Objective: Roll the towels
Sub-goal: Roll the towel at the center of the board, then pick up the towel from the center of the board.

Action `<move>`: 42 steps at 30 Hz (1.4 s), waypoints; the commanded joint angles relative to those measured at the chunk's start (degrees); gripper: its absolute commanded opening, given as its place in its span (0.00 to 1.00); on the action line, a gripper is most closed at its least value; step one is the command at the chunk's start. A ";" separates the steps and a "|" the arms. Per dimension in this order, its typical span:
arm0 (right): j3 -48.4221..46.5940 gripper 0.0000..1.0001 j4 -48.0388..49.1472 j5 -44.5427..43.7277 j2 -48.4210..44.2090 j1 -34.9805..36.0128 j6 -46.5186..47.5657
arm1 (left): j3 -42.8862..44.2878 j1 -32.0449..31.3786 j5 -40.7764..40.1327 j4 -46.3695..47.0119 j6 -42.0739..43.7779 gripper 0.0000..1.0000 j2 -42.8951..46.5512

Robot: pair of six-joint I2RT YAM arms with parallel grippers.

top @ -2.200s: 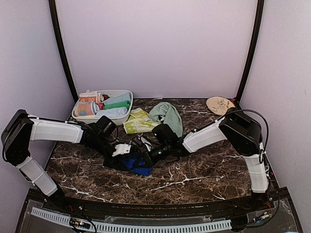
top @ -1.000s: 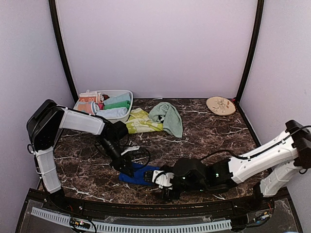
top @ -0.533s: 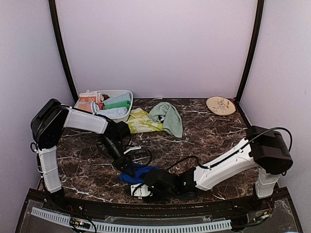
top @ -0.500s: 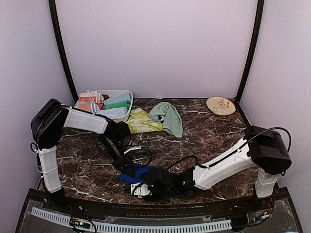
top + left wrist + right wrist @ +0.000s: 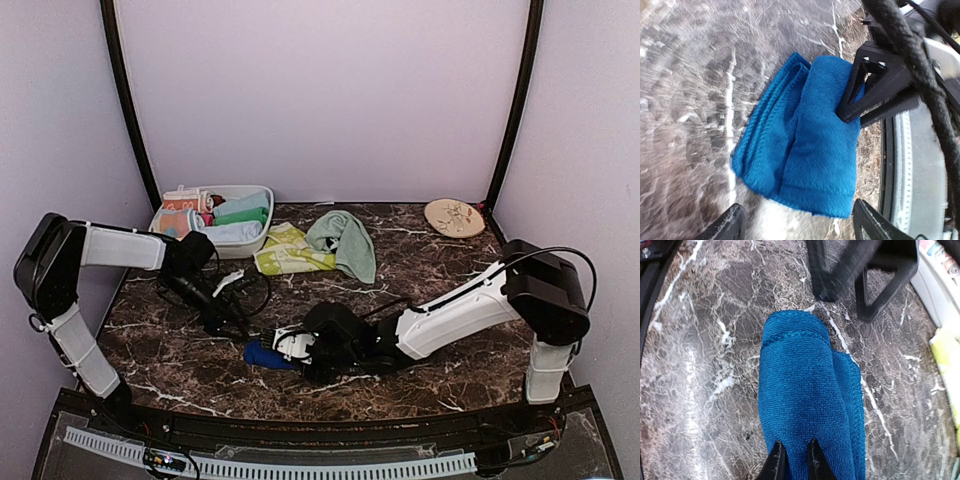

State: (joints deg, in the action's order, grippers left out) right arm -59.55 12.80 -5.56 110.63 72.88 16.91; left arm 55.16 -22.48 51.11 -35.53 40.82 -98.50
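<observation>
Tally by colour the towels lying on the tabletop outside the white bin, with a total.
Blue towel: 1
Mint green towel: 1
Yellow-green patterned towel: 1
Total: 3

Dark marble table (image 5: 440, 250) lying in soft light, lilac walls (image 5: 320, 100) rising behind it, black poles (image 5: 129, 110) standing at its back corners
</observation>
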 commanded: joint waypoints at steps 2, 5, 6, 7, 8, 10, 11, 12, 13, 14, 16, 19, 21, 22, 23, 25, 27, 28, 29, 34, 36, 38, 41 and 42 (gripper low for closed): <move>-0.40 0.10 -6.47 11.92 1.29 -3.92 -9.51 | -4.95 -0.39 -1.25 4.90 5.08 0.73 11.55; -1.56 0.10 -8.26 16.02 2.91 -5.57 -11.43 | -7.70 -0.64 -2.75 8.45 5.72 0.71 16.85; -2.04 0.10 -8.84 17.36 3.54 -6.20 -12.19 | -9.31 -1.03 -3.77 9.55 6.18 0.71 18.47; -2.55 0.10 -9.45 18.42 4.21 -6.85 -12.85 | -10.68 -1.86 -5.13 10.89 6.63 0.71 20.04; -3.19 0.10 -9.86 19.21 4.61 -7.47 -13.56 | -11.98 -2.82 -7.01 12.31 7.08 0.71 21.33; -4.27 0.11 -10.19 22.03 5.69 -9.48 -15.67 | -13.41 -6.29 -12.37 13.98 7.48 0.71 21.75; -4.99 0.11 -10.68 23.75 6.34 -10.23 -16.63 | -14.28 -7.88 -14.50 15.55 7.41 0.70 21.61; -5.69 0.11 -11.20 24.93 7.09 -11.04 -17.59 | -14.93 -9.47 -16.17 16.77 7.82 0.70 21.29; -6.05 0.11 -11.68 26.39 7.71 -11.82 -18.83 | -15.14 -11.10 -17.27 17.70 8.10 0.70 20.87; -6.12 0.11 -11.98 27.93 8.28 -12.48 -19.95 | -14.98 -11.92 -17.94 18.73 7.96 0.70 20.26; -8.16 0.12 -12.51 30.47 9.37 -13.49 -22.06 | -14.42 -14.07 -20.01 20.86 7.74 0.71 19.19; -10.00 0.12 -14.51 33.32 10.69 -14.11 -23.08 | -14.60 -18.24 -25.35 24.94 8.98 0.71 17.74; -11.27 0.12 -16.08 34.72 11.64 -14.45 -23.58 | -15.19 -20.74 -29.43 28.51 9.71 0.71 16.67; -11.91 0.12 -16.84 35.59 12.16 -14.62 -23.97 | -15.65 -22.09 -32.14 30.94 10.04 0.72 16.08; -12.45 0.12 -17.34 36.44 12.64 -14.88 -24.45 | -16.18 -23.22 -34.71 33.28 10.21 0.72 15.61; -13.26 0.12 -18.13 37.50 13.45 -15.33 -25.38 | -17.18 -24.87 -38.58 37.46 10.82 0.72 14.66; -13.64 0.13 -18.70 38.37 14.04 -15.71 -26.07 | -17.89 -25.67 -40.12 39.68 11.72 0.72 13.98; -13.78 0.13 -18.77 39.02 14.28 -15.98 -26.60 | -18.26 -26.08 -40.86 40.53 12.20 0.72 13.58; -13.98 0.13 -18.76 39.80 14.54 -16.32 -27.25 | -18.87 -26.52 -41.48 41.17 12.86 0.72 13.02; -14.15 0.14 -16.47 44.95 14.62 -17.87 -30.92 | -20.52 -28.30 -47.33 45.87 14.79 0.67 7.67; -14.27 0.14 -15.87 47.21 14.66 -18.25 -32.17 | -20.07 -28.41 -50.82 47.33 14.63 0.61 4.92; -14.41 0.15 -15.44 49.59 14.81 -18.54 -33.32 | -20.04 -28.41 -53.24 49.09 14.68 0.52 2.84; -14.02 0.16 -14.00 51.98 14.07 -19.01 -34.97 | -20.12 -28.41 -53.97 49.99 14.68 0.38 2.22; -13.74 0.18 -13.00 52.63 13.65 -19.25 -35.92 | -19.94 -28.45 -54.07 49.78 14.58 0.30 2.14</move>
State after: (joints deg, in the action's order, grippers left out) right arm -75.16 2.76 42.85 122.08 53.25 -15.03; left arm 36.47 -51.03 2.98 15.05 54.61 -92.90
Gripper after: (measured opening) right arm 0.161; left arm 0.402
